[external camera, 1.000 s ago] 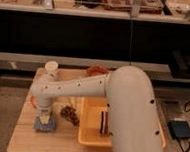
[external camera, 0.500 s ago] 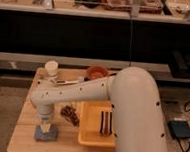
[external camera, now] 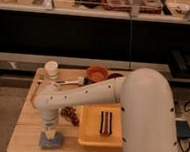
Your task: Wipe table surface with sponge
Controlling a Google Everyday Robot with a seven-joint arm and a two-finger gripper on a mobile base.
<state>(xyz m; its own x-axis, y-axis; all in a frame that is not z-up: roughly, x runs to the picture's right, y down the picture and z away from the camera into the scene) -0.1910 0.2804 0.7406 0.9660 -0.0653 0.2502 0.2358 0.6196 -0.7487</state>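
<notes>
Camera view shows my end effector [external camera: 50, 132] clenched on the sponge [external camera: 51, 139], pressed to the counter [external camera: 27, 115] at its front left edge, nearer the edge than a second ago; I judge the wiping stroke is progressing

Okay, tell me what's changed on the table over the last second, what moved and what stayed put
The gripper pressed on the sponge has drawn it toward the table's near edge, at the front left corner. Nothing was picked up or released. The yellow tray, white cup, brown bowl and dark item beside the tray stayed where they were.
</notes>
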